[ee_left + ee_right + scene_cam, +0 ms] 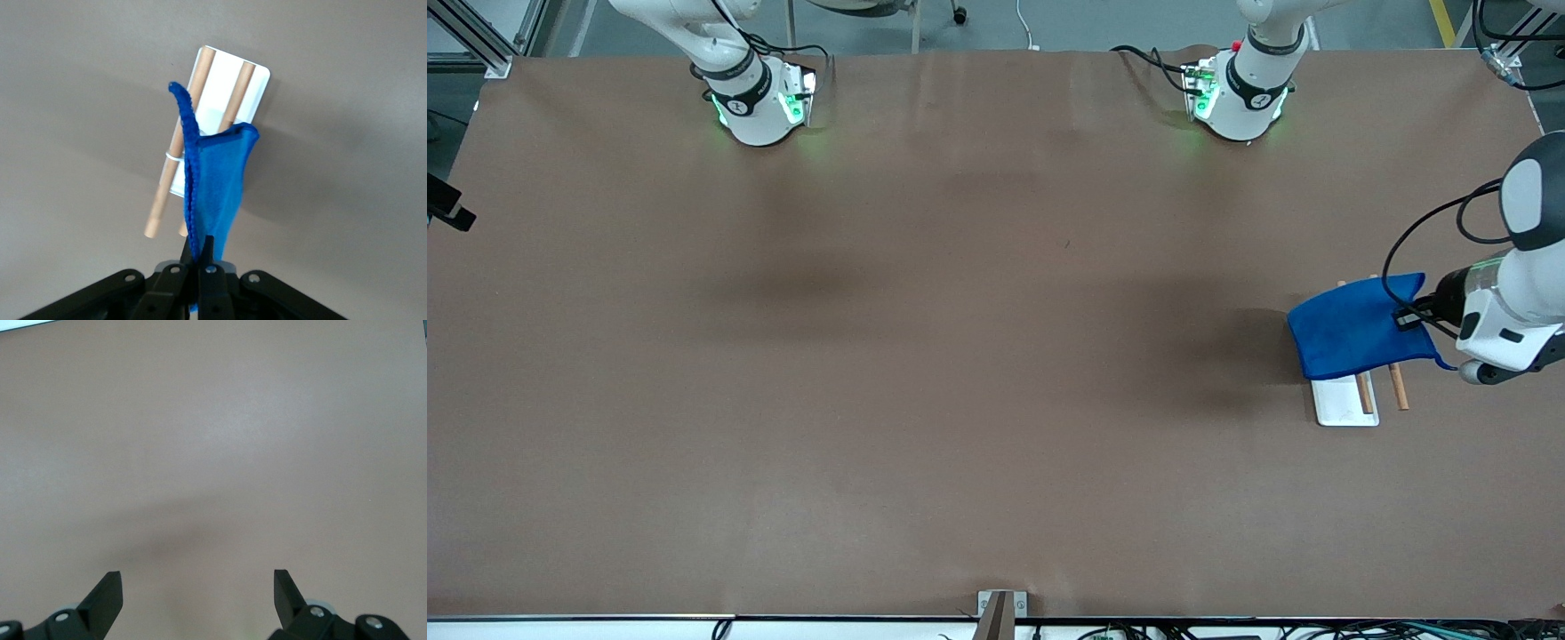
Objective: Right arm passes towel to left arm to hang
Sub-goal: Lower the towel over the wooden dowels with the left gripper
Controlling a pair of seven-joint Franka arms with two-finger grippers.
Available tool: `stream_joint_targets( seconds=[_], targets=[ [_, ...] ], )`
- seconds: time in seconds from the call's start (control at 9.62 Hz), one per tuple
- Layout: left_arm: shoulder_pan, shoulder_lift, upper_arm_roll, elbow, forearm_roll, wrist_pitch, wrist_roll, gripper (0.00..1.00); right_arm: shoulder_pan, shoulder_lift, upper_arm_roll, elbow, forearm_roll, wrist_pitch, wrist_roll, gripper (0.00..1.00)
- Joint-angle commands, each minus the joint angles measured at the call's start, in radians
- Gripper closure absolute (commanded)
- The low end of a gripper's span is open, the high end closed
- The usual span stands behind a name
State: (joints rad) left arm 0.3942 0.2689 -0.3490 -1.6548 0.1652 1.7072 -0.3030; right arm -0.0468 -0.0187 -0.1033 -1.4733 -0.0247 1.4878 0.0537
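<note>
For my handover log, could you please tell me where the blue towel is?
The small bright blue cloth towel hangs from the shut left gripper over the wooden two-rod rack at the left arm's table end.

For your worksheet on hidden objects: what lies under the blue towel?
Under the towel, held by the left gripper: two wooden rods on a white base. Their covered parts cannot be seen.

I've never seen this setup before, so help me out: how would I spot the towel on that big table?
Look along the brown table to the left arm's end, where a small white stand carries two wooden rods. The towel hangs over that stand, pinched by the left gripper. It is the only bright blue, soft thing there; its neighbours are white or wooden.
</note>
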Motion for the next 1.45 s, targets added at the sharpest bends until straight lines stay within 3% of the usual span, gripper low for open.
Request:
stream_joint_targets(
  seconds=[0.0,0.73,1.35],
  targets=[
    [0.055,0.013,-0.001,-0.011,0.028,0.035,0.105,0.99,0.001,0.008,0.004,0.024,-0.027,-0.007,-0.002,0.00],
    [0.150,0.121,-0.001,-0.008,0.036,0.158,0.224,0.97,0.001,0.009,0.005,0.016,-0.037,-0.007,-0.003,0.00],
    [0.233,0.180,0.001,-0.008,0.037,0.216,0.298,0.93,-0.001,0.008,-0.001,0.025,0.014,-0.012,0.012,0.00]
  ],
)
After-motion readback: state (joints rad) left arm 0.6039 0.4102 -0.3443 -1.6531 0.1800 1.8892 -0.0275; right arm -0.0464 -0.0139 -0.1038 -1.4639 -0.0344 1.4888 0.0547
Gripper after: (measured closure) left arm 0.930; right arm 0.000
